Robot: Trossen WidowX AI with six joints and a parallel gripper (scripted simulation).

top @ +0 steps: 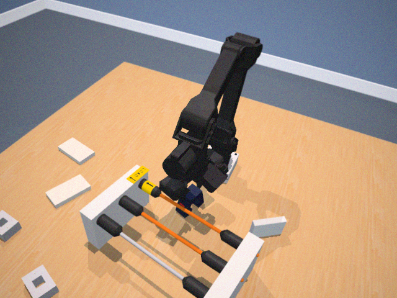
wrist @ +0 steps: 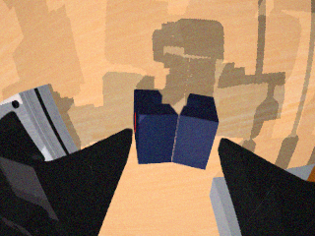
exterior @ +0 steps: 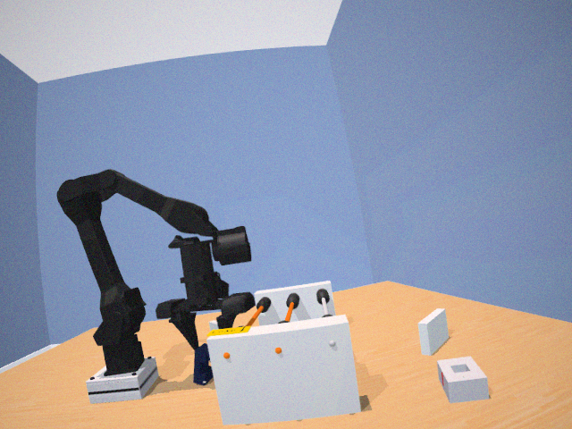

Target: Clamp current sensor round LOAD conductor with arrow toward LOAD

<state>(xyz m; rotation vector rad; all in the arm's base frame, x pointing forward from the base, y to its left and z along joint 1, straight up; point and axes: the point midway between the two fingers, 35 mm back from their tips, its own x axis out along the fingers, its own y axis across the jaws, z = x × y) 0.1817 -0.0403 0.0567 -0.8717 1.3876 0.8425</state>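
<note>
the pincer (exterior: 211,336) (wrist: 176,140) is standing wide astride the open navy sensor (top: 193,195) (exterior: 201,365) (wrist: 176,133); gripping, clamping round the load conductor (top: 201,218) (exterior: 256,316) and latching are all remaining.

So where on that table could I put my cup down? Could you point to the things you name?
Likely the wood right of the white base (top: 232,166) (exterior: 115,385) (wrist: 49,118) in the top view, or the strip between the two flat white blocks and the far-left table edge. It is crowded around the blue sensor (top: 193,195) (exterior: 201,365) (wrist: 157,140), under the gripper (top: 189,195) (exterior: 207,339) (wrist: 176,140).
</note>
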